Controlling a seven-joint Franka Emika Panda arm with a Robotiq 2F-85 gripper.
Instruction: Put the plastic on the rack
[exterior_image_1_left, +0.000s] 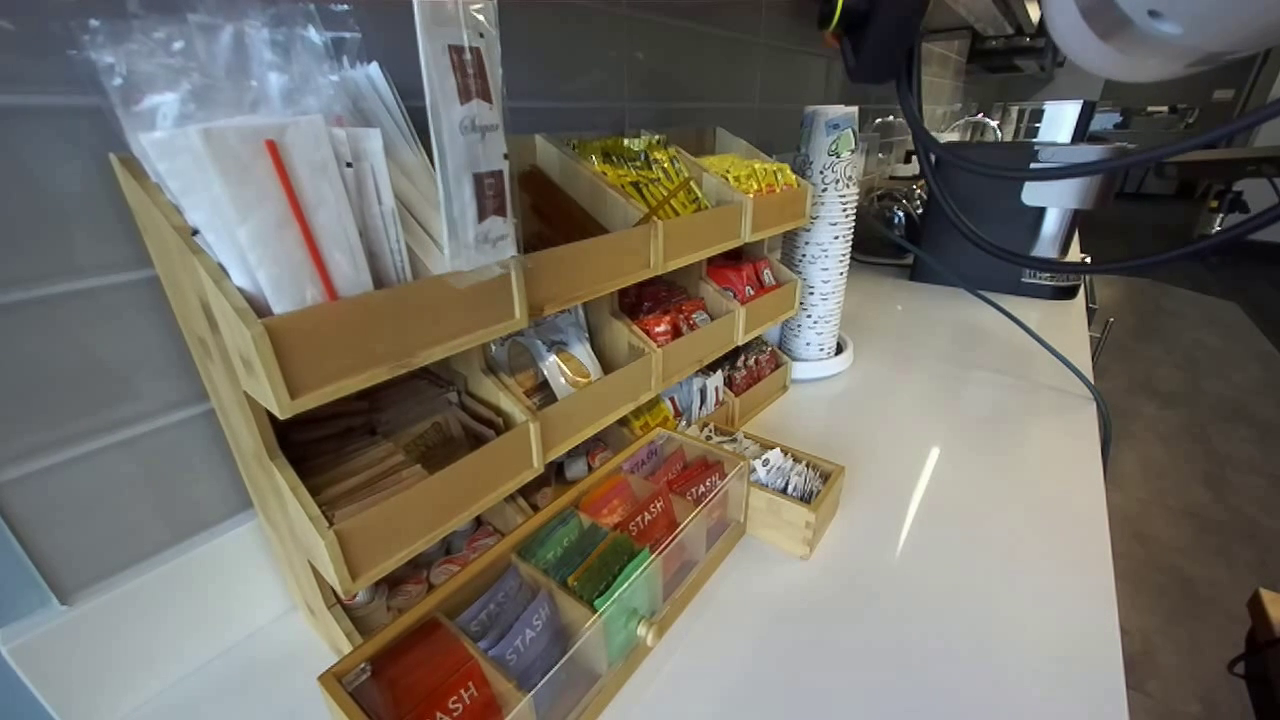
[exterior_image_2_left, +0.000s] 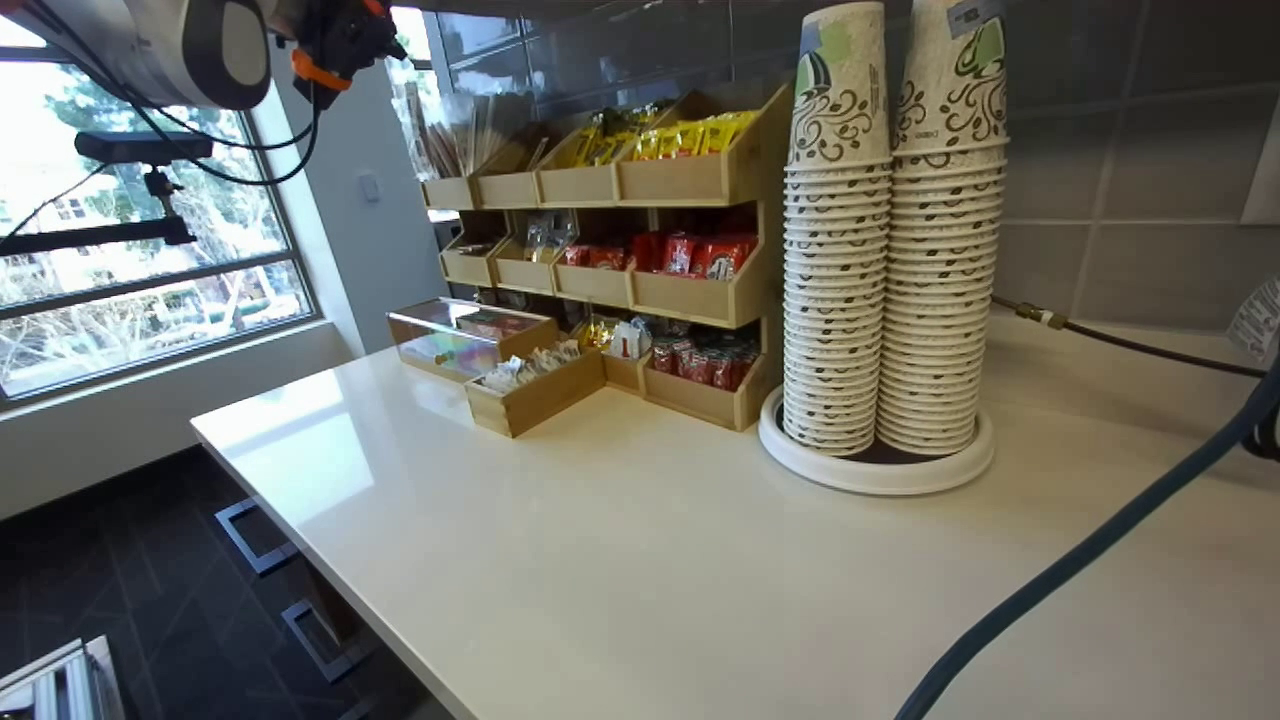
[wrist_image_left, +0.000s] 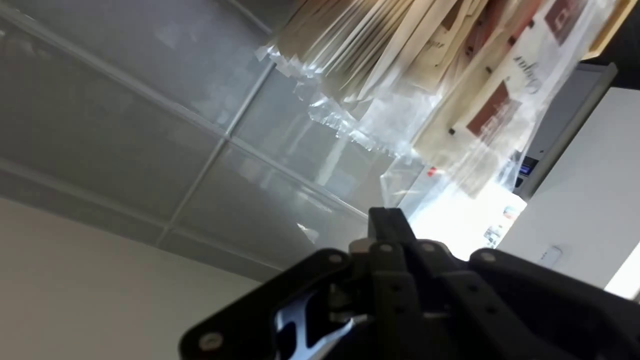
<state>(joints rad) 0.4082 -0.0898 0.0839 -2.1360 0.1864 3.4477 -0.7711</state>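
Clear plastic bag (exterior_image_1_left: 215, 70): holds paper packets (exterior_image_1_left: 235, 210); stands in the end bin, top tier of the rack (exterior_image_1_left: 395, 340), at 10 o'clock in an exterior view. Clear sleeve (exterior_image_1_left: 467, 130), printed "Sugar": upright, at the bag's 3 o'clock. Gripper (wrist_image_left: 392, 220): closed, fingers together; contact with the sleeve cannot be told. From the fingertips, wrist view: bag toward 11 o'clock, sleeve between 1 and 2. Desk (exterior_image_1_left: 960, 600): white, carries the rack.

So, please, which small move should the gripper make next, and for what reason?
Probably open the gripper slightly, without pulling: it looks shut, clear plastic shows close to its tips (contact unclear), and the Sugar-printed sleeve seems seated in the top tier of the wooden rack.
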